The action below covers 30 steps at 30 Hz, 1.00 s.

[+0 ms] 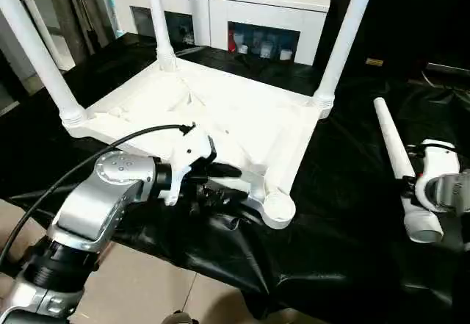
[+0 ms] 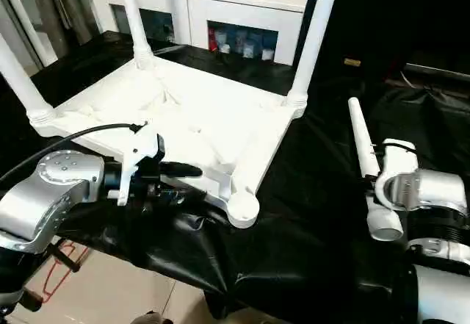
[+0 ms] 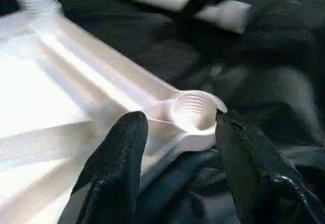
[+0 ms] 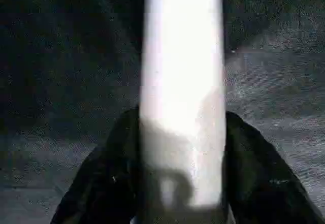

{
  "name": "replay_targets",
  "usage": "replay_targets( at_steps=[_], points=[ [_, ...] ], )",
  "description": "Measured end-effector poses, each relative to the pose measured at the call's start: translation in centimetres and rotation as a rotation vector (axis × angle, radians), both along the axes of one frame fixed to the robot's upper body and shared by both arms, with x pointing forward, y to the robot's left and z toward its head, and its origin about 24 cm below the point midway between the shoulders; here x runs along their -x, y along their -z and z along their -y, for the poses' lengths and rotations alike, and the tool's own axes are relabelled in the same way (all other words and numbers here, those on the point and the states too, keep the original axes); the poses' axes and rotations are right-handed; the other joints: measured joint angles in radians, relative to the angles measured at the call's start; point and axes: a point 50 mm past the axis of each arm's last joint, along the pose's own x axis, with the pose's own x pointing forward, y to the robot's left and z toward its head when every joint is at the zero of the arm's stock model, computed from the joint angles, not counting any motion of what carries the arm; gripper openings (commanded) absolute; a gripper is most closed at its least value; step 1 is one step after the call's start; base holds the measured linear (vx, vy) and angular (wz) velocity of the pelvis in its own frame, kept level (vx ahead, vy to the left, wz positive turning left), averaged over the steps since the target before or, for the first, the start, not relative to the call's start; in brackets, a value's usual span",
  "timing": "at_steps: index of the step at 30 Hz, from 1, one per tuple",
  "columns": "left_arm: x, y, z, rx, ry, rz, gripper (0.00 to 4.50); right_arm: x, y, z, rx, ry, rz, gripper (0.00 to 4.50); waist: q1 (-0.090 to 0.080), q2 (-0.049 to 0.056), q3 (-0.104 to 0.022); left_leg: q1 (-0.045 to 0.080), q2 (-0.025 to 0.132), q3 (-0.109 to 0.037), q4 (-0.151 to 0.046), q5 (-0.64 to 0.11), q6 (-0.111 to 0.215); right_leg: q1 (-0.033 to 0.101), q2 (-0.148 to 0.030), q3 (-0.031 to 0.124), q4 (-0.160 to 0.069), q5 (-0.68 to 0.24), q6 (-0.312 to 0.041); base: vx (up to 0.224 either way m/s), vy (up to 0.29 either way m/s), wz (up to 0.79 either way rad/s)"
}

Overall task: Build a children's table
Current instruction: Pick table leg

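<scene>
The white tabletop (image 1: 220, 114) lies upside down on a black cloth, ribbed underside up. Three white legs stand in its sockets: one at the left corner (image 1: 33, 48), one at the back (image 1: 158, 19), one at the right corner (image 1: 345, 34). The near corner socket (image 1: 279, 208) is an empty threaded ring. My left gripper (image 3: 177, 120) is open at the tabletop's near edge, its fingers either side of that corner just short of the socket (image 3: 195, 111). A loose leg (image 1: 393, 144) lies on the cloth to the right. My right gripper (image 4: 183, 127) is shut on its thick end.
A white glass-door cabinet (image 1: 220, 8) stands behind the tabletop. The black cloth (image 1: 345, 250) ends near me, with tan floor (image 1: 147, 287) beyond its edge. A black cable (image 1: 95, 155) arches over my left forearm.
</scene>
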Motion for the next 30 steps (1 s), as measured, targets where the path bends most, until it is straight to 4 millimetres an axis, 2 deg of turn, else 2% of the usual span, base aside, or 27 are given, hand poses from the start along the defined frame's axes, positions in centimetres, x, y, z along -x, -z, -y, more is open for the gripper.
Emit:
replay_targets(
  at_steps=[5,10,12,13,15,19,22,25,30],
  points=[
    [-0.2,-0.3,0.6,0.046,-0.003,0.006,2.46,0.2,-0.2,0.4,-0.093,0.053,0.060,1.86,0.002,0.007,0.000,-0.001,0.000,0.000,0.000,0.000,0.000,0.000,0.000,0.000,0.000,0.000,-0.001,0.000,0.000,0.00],
    [-1.8,-1.7,1.6,0.149,-0.096,0.066,2.46,-0.3,-1.2,-0.1,-0.210,0.077,0.209,1.84,0.000,0.015,0.002,0.000,0.000,0.000,0.000,0.000,0.000,0.000,0.000,0.000,0.000,0.001,-0.001,0.000,0.000,0.00],
    [-2.6,-2.4,2.1,0.228,-0.148,0.074,2.46,-0.9,-2.1,-0.5,-0.293,0.076,0.377,1.84,0.001,0.017,0.002,-0.001,-0.001,0.000,0.000,0.000,0.000,-0.001,0.000,0.000,0.000,0.001,0.000,0.000,0.000,0.00],
    [-2.9,-3.1,2.6,0.280,-0.167,0.082,2.46,-1.6,-3.2,-1.2,-0.342,0.059,0.526,1.84,0.000,0.018,0.003,-0.002,0.000,0.000,0.001,0.000,0.000,-0.002,0.000,0.000,0.000,0.001,0.000,0.000,0.000,0.00],
    [-3.1,-4.0,3.5,0.335,-0.156,0.091,2.46,-2.1,-5.0,-1.6,-0.363,0.021,0.702,1.84,0.002,0.019,0.002,-0.002,0.000,0.000,0.000,0.000,0.001,-0.002,0.000,0.000,0.000,0.001,0.000,0.000,0.000,0.00],
    [-3.2,-4.9,4.7,0.460,-0.157,0.047,2.46,-1.5,-8.9,-3.0,-0.506,-0.120,1.081,1.84,0.006,0.018,0.002,-0.004,0.000,0.000,-0.001,-0.001,0.003,-0.002,0.000,-0.002,-0.001,0.000,0.000,0.000,0.000,0.00],
    [-3.5,-6.1,6.0,0.542,-0.130,0.020,2.46,-0.4,-10.3,-5.2,-0.652,-0.289,1.203,1.84,0.007,0.013,0.004,-0.005,0.000,0.000,0.000,-0.001,0.005,-0.002,0.000,-0.002,-0.002,0.000,0.000,0.000,0.000,0.00],
    [-3.9,-7.7,6.4,0.631,-0.128,0.007,2.46,0.8,-10.8,-7.7,-0.758,-0.488,1.239,1.84,0.007,0.009,0.005,-0.005,0.000,0.000,0.000,-0.001,0.005,-0.002,-0.001,-0.001,-0.002,0.000,0.001,0.000,0.000,0.00],
    [-4.5,-9.4,7.0,0.753,-0.110,-0.066,2.46,1.4,-10.9,-10.8,-0.855,-0.705,1.197,1.84,0.007,0.000,0.005,-0.005,0.000,0.000,0.000,0.000,0.006,-0.002,-0.001,-0.002,-0.002,-0.002,0.006,0.000,0.000,0.00]
  ],
)
